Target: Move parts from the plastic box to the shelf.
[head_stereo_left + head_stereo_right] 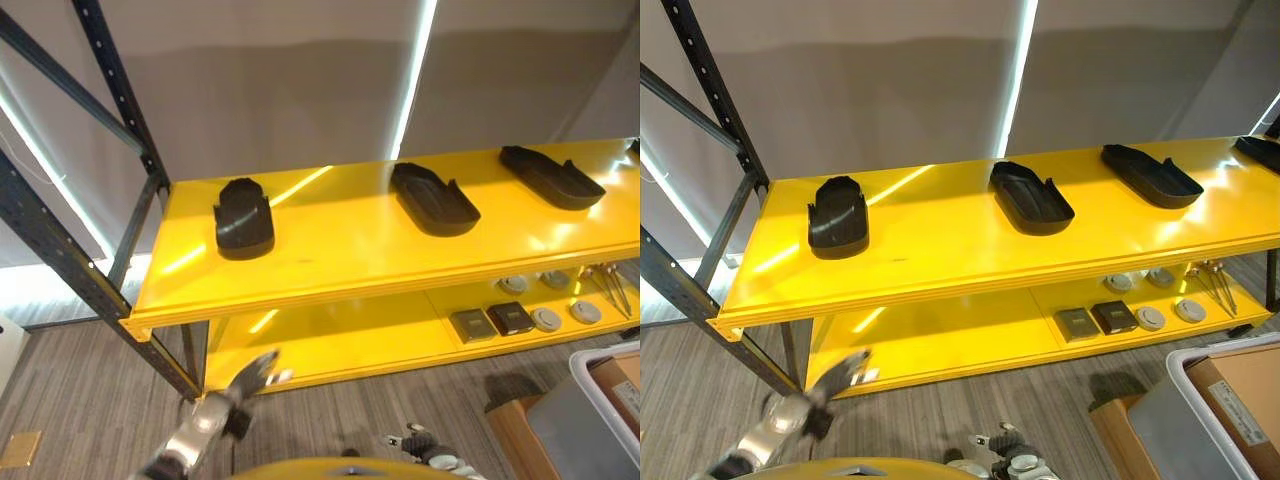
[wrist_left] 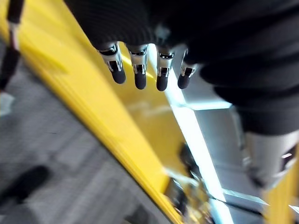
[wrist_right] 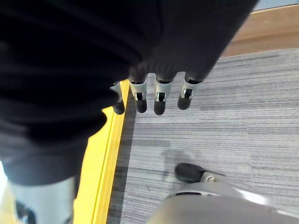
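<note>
Three black moulded parts lie apart on the yellow top shelf [image 1: 330, 250]: one on the left [image 1: 243, 219], one in the middle [image 1: 433, 199], one on the right [image 1: 551, 177]. The tip of a further black part [image 1: 1262, 150] shows at the shelf's far right end. The white plastic box [image 1: 1188, 376] stands on the floor at the lower right, with a brown carton [image 1: 1243, 392] in it. My left hand [image 1: 207, 419] hangs low in front of the shelf's left end, open and holding nothing. My right hand [image 1: 428, 449] hangs low near the bottom edge, fingers [image 3: 158, 96] relaxed and empty.
The lower yellow shelf [image 1: 340, 335] carries two small square blocks [image 1: 490, 322], several round discs [image 1: 546, 319] and thin metal tools [image 1: 612, 288]. A dark steel upright and braces [image 1: 60, 255] frame the shelf's left end. A brown wooden piece [image 1: 512, 432] sits beside the box on grey carpet.
</note>
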Tool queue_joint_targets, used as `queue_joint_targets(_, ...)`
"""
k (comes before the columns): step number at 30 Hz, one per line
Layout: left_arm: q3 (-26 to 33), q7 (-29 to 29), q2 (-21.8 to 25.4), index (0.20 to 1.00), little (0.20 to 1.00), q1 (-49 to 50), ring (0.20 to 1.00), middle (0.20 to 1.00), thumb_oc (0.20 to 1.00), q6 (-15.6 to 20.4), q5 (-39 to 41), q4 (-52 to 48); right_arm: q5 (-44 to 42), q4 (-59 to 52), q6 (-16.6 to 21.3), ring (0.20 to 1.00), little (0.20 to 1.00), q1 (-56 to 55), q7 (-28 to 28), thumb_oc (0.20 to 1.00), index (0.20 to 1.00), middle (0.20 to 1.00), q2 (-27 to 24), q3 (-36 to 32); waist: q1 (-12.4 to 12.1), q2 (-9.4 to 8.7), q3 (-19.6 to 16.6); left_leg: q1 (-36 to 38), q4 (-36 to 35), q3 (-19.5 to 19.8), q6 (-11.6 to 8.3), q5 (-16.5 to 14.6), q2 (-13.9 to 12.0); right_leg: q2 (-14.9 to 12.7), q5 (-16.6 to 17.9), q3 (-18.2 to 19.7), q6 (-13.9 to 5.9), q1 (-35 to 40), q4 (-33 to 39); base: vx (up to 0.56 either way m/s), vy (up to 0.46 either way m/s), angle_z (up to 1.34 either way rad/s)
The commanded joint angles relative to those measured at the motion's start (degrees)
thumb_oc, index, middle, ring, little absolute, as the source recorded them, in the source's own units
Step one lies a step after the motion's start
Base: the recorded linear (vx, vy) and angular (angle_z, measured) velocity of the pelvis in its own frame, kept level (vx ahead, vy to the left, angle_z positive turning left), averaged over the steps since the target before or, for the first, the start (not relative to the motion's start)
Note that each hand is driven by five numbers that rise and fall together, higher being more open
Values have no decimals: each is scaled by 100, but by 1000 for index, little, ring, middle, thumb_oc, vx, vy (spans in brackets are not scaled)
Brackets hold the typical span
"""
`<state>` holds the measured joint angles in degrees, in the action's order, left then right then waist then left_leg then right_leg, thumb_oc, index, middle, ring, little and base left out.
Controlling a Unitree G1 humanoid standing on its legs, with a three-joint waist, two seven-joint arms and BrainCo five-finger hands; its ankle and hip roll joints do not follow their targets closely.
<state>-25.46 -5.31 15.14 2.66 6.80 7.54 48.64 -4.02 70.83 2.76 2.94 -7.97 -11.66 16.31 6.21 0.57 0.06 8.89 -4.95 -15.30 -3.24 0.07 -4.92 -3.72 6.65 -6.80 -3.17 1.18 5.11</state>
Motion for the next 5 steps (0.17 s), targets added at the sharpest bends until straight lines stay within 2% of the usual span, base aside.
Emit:
queue_joint_targets(1,340,830,-35,1000,1000,-354,1000,1000,1000,-62,-690,426,95,397,40,1000,1000,228,-125,1000,1000,1000,163,-36,-110,-139,244,-36,29,468,-99,-41,-253,-486,-434,39,-556,218,-291,-2,18,11)
queue_joint_targets(3,417,873,-119,1000,1000,-354,1000,1000,1000,-83,-720,784,122,427,36,1000,1000,229,-155,1000,1000,1000,149,-42,-118,-137,230,-60,29,475,-97,-27,-242,-492,-420,26,-554,205,-282,-6,14,8)
queue_joint_targets(5,714,1121,-186,1000,1000,-363,1000,1000,1000,-157,-990,1608,198,452,45,1000,1000,220,-160,1000,1000,1000,124,-31,-141,-145,222,-74,28,488,-96,-24,-226,-502,-412,13,-554,212,-262,-6,20,8)
